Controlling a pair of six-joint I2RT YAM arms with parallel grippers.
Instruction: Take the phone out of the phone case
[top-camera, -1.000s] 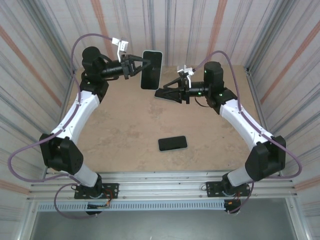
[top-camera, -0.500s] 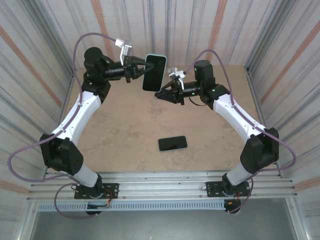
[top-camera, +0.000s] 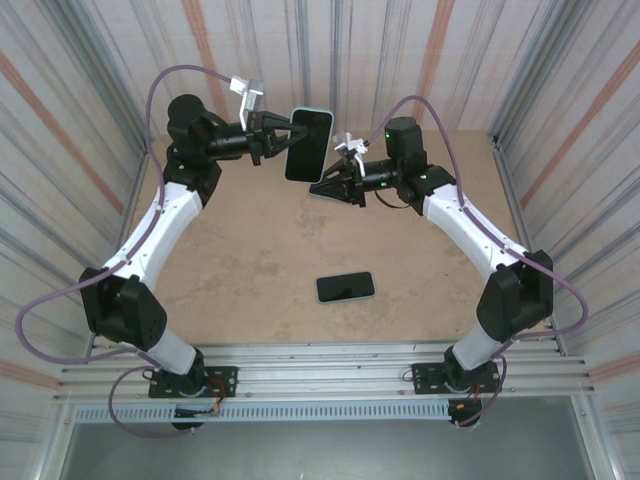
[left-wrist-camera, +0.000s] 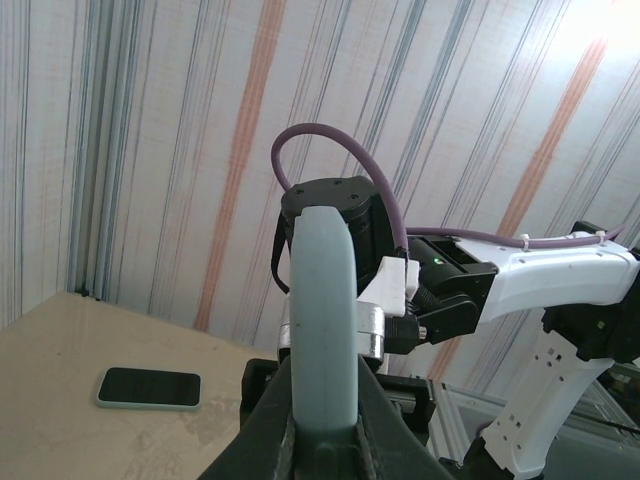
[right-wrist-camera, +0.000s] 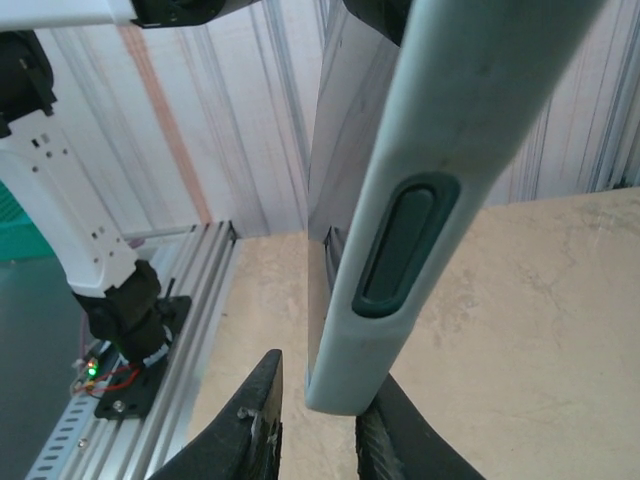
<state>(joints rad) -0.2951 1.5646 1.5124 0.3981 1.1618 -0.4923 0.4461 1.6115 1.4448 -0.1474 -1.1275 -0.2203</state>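
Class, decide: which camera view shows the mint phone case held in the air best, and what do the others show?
Top external: the whole phone case shows, dark face out, gripped by the left hand, the right hand at its lower end. Left wrist shows its narrow edge; right wrist, its side and a button, close up.

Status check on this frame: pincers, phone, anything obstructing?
Left pincer shut on cased phone, held aloft. Right pincer open, straddling its lower end. Phone not yet out. Spare phone on table.

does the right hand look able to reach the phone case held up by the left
Probably yes: the right hand is open, its fingers either side of the phone case near its lower end, nothing between.
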